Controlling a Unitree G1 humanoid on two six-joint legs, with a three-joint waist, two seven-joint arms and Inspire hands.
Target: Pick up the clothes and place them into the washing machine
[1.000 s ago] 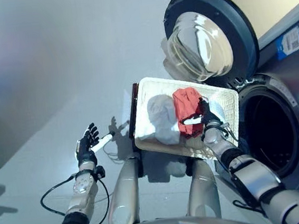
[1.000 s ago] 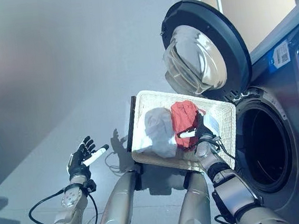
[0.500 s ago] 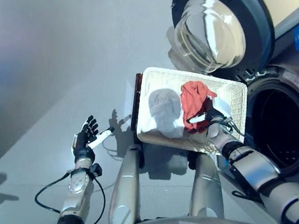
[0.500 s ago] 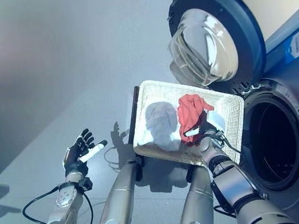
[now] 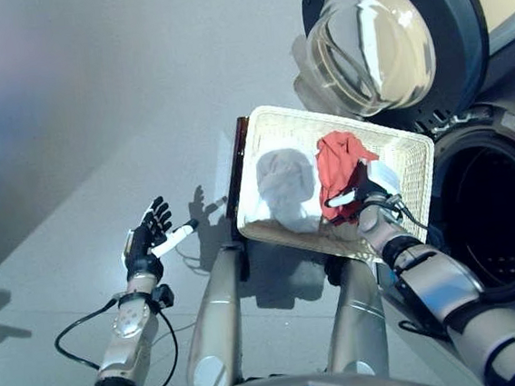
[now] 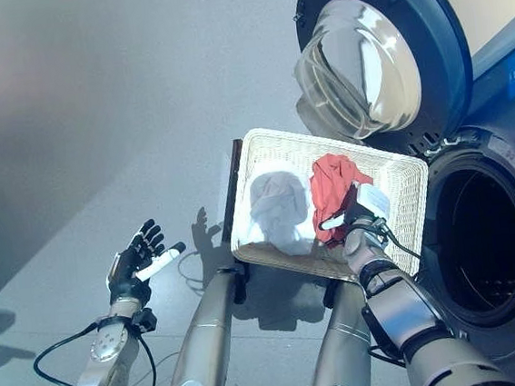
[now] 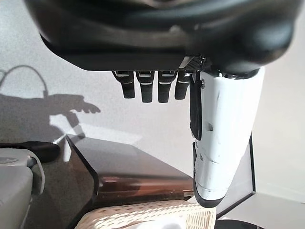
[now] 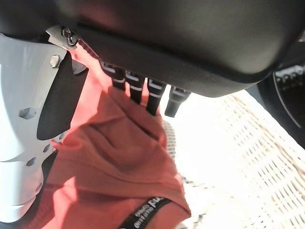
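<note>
Since a second ago my right hand (image 5: 371, 202) has lowered onto the red garment (image 5: 339, 169) with open fingers, in the basket (image 5: 414, 155) beside the washer drum (image 5: 501, 215) at 3 o'clock; left hand (image 5: 146, 245) open, empty.

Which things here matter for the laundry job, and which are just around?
Job:
- red garment, right hand open on it
- white garment
- wicker basket holding both
- washing machine, door open

Not in play:
- left hand, open, off to the side over the floor
- dark stand under the basket
</note>
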